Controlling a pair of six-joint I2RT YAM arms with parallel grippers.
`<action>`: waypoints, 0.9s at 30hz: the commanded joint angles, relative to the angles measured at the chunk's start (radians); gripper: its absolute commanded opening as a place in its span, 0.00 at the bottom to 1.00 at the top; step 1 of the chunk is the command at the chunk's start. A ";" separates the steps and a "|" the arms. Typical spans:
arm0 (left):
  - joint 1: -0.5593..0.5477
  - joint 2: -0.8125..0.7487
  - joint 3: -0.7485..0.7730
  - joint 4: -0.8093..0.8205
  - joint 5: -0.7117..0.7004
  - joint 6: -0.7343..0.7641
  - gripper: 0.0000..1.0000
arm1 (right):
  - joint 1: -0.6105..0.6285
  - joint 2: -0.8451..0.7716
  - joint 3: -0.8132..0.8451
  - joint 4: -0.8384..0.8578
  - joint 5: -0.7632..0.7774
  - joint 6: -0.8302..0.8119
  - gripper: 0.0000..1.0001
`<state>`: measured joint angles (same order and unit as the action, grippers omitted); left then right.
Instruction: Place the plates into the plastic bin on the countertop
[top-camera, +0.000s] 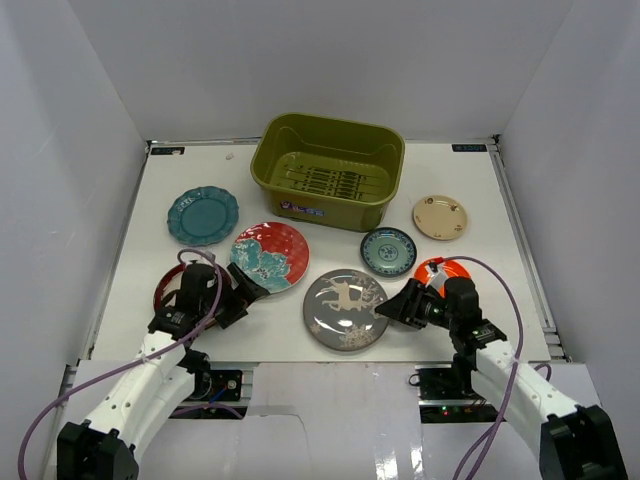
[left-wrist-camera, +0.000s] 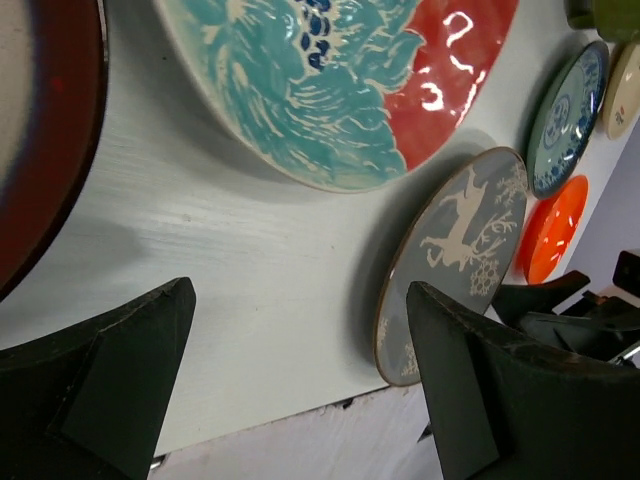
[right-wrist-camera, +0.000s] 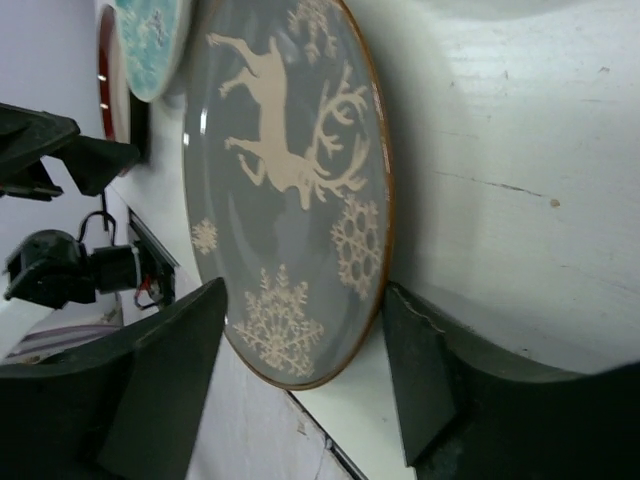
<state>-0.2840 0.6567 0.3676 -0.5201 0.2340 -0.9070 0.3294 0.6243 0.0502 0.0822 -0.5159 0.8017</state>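
The olive-green plastic bin (top-camera: 325, 170) stands empty at the back of the white countertop (top-camera: 460, 180). Seven plates lie in front of it: teal scalloped (top-camera: 203, 215), red-and-teal floral (top-camera: 270, 256), grey deer (top-camera: 345, 308), small teal patterned (top-camera: 388, 251), beige (top-camera: 440, 217), orange (top-camera: 447, 270), partly under my right arm, and dark-red-rimmed (top-camera: 172, 288) under my left arm. My right gripper (top-camera: 397, 308) is closing, its jaws straddling the grey deer plate's (right-wrist-camera: 290, 190) near right rim. My left gripper (top-camera: 245, 292) is open and empty over bare table (left-wrist-camera: 250, 260) just below the floral plate (left-wrist-camera: 340, 90).
White walls enclose the table on three sides. The near metal edge (top-camera: 330, 362) runs just below the grey plate. In the left wrist view the grey plate (left-wrist-camera: 450, 250), small teal plate (left-wrist-camera: 565, 110) and orange plate (left-wrist-camera: 555, 225) lie to the right.
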 joint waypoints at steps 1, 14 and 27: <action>0.002 -0.023 -0.062 0.086 -0.067 -0.111 0.97 | 0.060 0.109 -0.190 0.212 0.079 0.065 0.65; 0.000 0.052 -0.185 0.296 -0.164 -0.193 0.96 | 0.076 -0.243 -0.041 -0.093 0.122 0.085 0.08; -0.007 0.182 -0.171 0.446 -0.219 -0.230 0.89 | 0.077 -0.097 0.473 0.166 -0.003 0.271 0.08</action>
<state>-0.2855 0.8188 0.1997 -0.0956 0.0608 -1.1286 0.4015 0.4648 0.4133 -0.0097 -0.4637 1.0050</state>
